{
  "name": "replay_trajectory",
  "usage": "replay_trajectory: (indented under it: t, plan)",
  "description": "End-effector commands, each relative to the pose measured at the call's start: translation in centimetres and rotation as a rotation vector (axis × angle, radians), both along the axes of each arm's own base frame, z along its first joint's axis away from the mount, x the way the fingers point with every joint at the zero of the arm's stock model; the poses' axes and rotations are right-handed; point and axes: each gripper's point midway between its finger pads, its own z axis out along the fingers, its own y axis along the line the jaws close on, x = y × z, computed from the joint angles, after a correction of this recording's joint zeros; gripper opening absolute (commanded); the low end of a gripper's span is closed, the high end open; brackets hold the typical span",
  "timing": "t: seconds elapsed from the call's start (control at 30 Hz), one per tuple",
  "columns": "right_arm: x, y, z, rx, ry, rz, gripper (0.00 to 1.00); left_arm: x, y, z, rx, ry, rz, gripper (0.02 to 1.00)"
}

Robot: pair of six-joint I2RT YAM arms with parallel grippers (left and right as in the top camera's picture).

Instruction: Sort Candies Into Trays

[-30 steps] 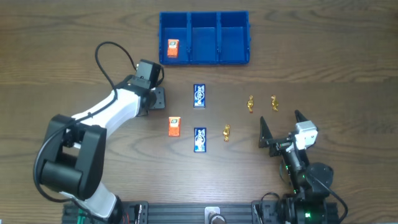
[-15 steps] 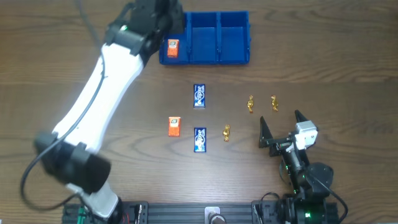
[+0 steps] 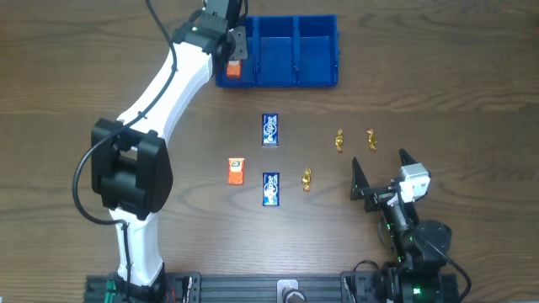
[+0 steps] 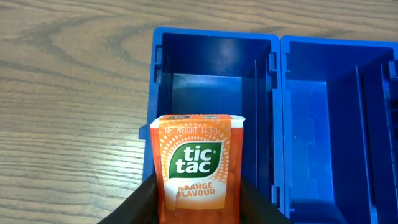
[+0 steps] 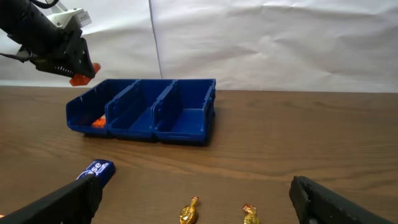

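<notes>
Your left end effector (image 4: 199,182) is clamped on an orange candy box (image 4: 199,149), hanging over the 9 o'clock compartment of the blue tray (image 3: 276,82). That's likely the orange bin, since a binned orange box (image 5: 96,122) lies in it. The tray sits at 12 o'clock on the tabletop (image 3: 472,101). Its other two compartments are bare, probably kept for the other kinds.

Your right end effector (image 5: 194,183) sits at 5 o'clock, fingers spread wide and holding nothing. It's near the gold sweets, so I'd guess those are its share.

Counts:
- **Orange:** three. One is held, one is binned, and a loose orange box (image 3: 237,171) lies just at 9 o'clock of the lower blue packet (image 3: 270,188).
- **Blue:** two. The upper blue packet (image 3: 269,129) is at 12 o'clock of the lower.
- **Gold:** three. There's an inner gold candy (image 3: 339,140), an outer gold candy (image 3: 370,139), and a lone gold candy (image 3: 306,178) near the lower blue packet.
- **Tray:** one, with three compartments.
</notes>
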Motion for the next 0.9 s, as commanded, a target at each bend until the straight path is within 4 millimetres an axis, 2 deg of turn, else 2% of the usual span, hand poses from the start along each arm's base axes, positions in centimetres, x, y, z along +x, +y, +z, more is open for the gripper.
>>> replay_trajectory:
  t: [0.03,0.07,0.13,0.2,0.27,0.33,0.37,0.43,0.47,0.53,0.57,0.67,0.73,0.8,0.9]
  plan:
    - [-0.1,0.3,0.0,0.008,0.000,0.013,0.998,0.4,0.2,1.0,0.002,-0.028,0.015,0.726]
    - [-0.1,0.3,0.0,0.008,0.000,0.013,0.998,0.3,0.1,2.0,0.000,-0.045,0.018,0.851]
    - [-0.1,0.3,0.0,0.008,0.000,0.013,0.998,-0.2,-0.2,4.2,0.000,-0.083,0.015,0.901]
    - [-0.1,0.3,0.0,0.008,-0.001,0.013,0.998,-1.7,-0.7,7.5,0.007,-0.145,0.012,0.928]
    - [-0.1,0.3,0.0,0.008,0.000,0.013,0.998,-4.7,-0.8,10.9,-0.003,-0.215,0.025,0.939]
    - [-0.1,0.3,0.0,0.008,-0.001,0.013,0.998,-8.3,-1.0,12.6,-0.034,-0.249,-0.001,0.947]
    - [-0.1,0.3,0.0,0.008,0.000,0.013,1.000,-10.2,-1.1,12.8,-0.056,-0.248,-0.012,0.954]
    - [-0.1,0.3,0.0,0.008,0.000,0.013,0.998,-14.8,-1.2,11.7,-0.098,-0.214,-0.049,0.961]
    - [-0.1,0.3,0.0,0.008,0.000,0.013,0.998,-17.1,-1.3,10.4,-0.116,-0.184,-0.069,0.965]
    - [-0.1,0.3,0.0,0.008,0.000,0.013,0.998,-20.9,-1.3,6.9,-0.141,-0.104,-0.087,0.965]
    - [-0.1,0.3,0.0,0.008,-0.001,0.013,0.998,-22.7,-0.9,4.5,-0.137,-0.052,-0.076,0.963]
    - [-0.1,0.3,0.0,0.008,0.000,0.013,0.998,-25.4,0.1,-1.0,-0.130,0.068,-0.017,0.945]
    - [-0.1,0.3,0.0,0.008,0.000,0.013,0.998,-26.5,0.3,-4.1,-0.137,0.122,-0.007,0.936]
    - [-0.1,0.3,0.0,0.008,0.000,0.013,0.998,-26.9,0.1,-6.1,-0.145,0.142,-0.012,0.936]
    - [-0.1,0.3,0.0,0.008,-0.001,0.013,0.998,-26.9,0.0,-7.8,-0.129,0.173,-0.008,0.939]
